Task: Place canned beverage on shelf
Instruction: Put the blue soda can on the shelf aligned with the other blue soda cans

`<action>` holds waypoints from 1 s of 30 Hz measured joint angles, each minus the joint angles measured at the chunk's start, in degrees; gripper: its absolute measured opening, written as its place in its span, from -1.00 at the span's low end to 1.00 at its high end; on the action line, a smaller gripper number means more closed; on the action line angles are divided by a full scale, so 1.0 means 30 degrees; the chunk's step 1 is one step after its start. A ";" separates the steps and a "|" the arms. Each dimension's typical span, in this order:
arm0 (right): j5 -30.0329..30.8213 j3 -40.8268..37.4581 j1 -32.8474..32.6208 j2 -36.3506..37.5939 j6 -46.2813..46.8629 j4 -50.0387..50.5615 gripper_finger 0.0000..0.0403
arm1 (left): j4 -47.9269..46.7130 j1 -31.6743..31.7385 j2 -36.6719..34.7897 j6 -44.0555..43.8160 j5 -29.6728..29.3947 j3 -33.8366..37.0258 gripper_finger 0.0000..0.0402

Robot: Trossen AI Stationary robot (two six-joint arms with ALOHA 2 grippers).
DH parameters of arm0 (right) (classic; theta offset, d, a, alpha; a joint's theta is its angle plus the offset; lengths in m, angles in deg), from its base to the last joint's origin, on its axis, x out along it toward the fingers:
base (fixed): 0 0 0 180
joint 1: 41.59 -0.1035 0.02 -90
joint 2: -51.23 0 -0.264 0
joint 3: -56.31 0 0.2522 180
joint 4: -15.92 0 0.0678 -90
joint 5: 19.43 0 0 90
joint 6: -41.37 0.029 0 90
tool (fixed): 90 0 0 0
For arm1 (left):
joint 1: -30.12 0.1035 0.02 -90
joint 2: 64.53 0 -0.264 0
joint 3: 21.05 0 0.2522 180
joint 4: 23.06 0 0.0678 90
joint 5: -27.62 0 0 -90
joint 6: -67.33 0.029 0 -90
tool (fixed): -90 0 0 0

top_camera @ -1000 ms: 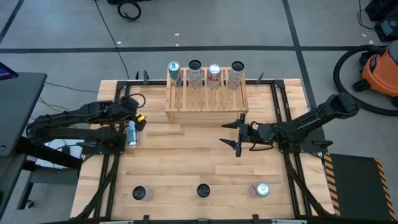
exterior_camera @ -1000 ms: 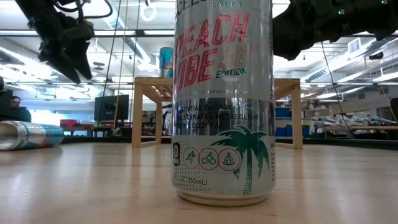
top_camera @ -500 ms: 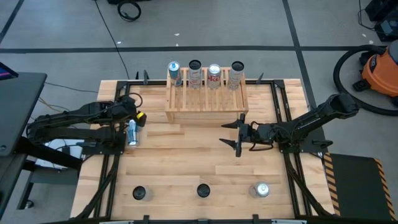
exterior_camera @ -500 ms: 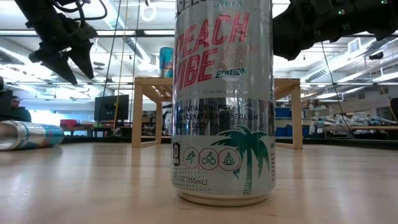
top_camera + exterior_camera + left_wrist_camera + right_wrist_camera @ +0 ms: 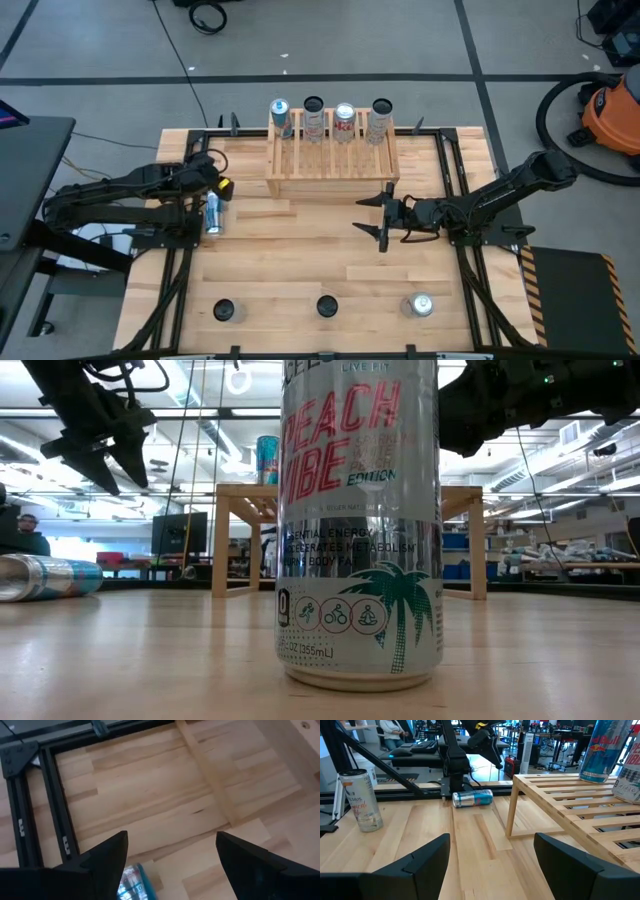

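The light-wood slatted shelf (image 5: 331, 158) stands at the far middle of the table, with several cans upright along its far edge (image 5: 313, 120). A blue-and-silver can (image 5: 212, 213) lies on its side on the table at the left; it also shows in the low view (image 5: 48, 576) and the left wrist view (image 5: 132, 879). My left gripper (image 5: 219, 190) hovers open just above that can's far end, touching nothing (image 5: 171, 836). My right gripper (image 5: 367, 215) is open and empty, level above the table in front of the shelf (image 5: 491, 837).
Three cans stand along the near edge of the table (image 5: 223, 311) (image 5: 327, 306) (image 5: 421, 304); the middle one fills the low view (image 5: 360, 520). Black frame rails (image 5: 180, 260) run along both sides of the table. Bare planks lie between the shelf and the near cans.
My left gripper has drawn slightly toward the table's far edge above the lying can, turning somewhat. The can has stayed where it lay.
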State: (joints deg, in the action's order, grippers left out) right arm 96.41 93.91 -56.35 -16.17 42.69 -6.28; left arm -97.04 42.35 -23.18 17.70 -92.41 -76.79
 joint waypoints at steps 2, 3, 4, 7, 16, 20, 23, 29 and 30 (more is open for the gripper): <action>0.0000 0.0000 0.0000 0.0000 0.0000 0.0000 0.48 | -0.0001 0.0000 0.0086 -0.0549 0.0010 0.0041 0.52; 0.0000 0.0000 0.0000 0.0000 0.0000 0.0000 0.48 | -0.0149 0.0000 0.0093 -0.0882 0.0024 0.0064 0.52; 0.0000 0.0000 0.0000 0.0000 0.0000 0.0000 0.48 | -0.0273 0.0000 0.0150 -0.1310 0.0032 0.0066 0.52; 0.0000 0.0000 0.0000 0.0000 0.0000 0.0000 0.48 | -0.0472 0.0000 0.0357 -0.2417 0.0378 0.0066 0.52; 0.0000 0.0000 0.0000 0.0000 0.0000 0.0000 0.48 | -0.0469 0.0000 0.0711 -0.4832 0.0849 0.0066 0.57; 0.0000 0.0005 0.0000 0.0000 0.0000 0.0000 0.48 | -0.0976 0.0000 0.1539 -0.6350 0.0930 0.0073 0.57; 0.0000 0.0007 0.0000 0.0000 0.0000 0.0000 0.48 | -0.1366 0.0000 0.2261 -0.7531 0.1229 0.0073 0.57; 0.0000 0.0007 0.0000 0.0000 0.0000 0.0000 0.48 | -0.1315 0.0000 0.3185 -0.8963 0.1641 0.0073 0.57; 0.0000 0.0007 0.0000 0.0000 0.0000 0.0000 0.48 | -0.1349 0.0000 0.3295 -0.9276 0.1722 0.0073 0.57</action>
State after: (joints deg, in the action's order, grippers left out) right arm 96.41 93.93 -56.35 -16.17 42.69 -6.28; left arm -101.08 42.35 -13.30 -10.13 -87.25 -76.57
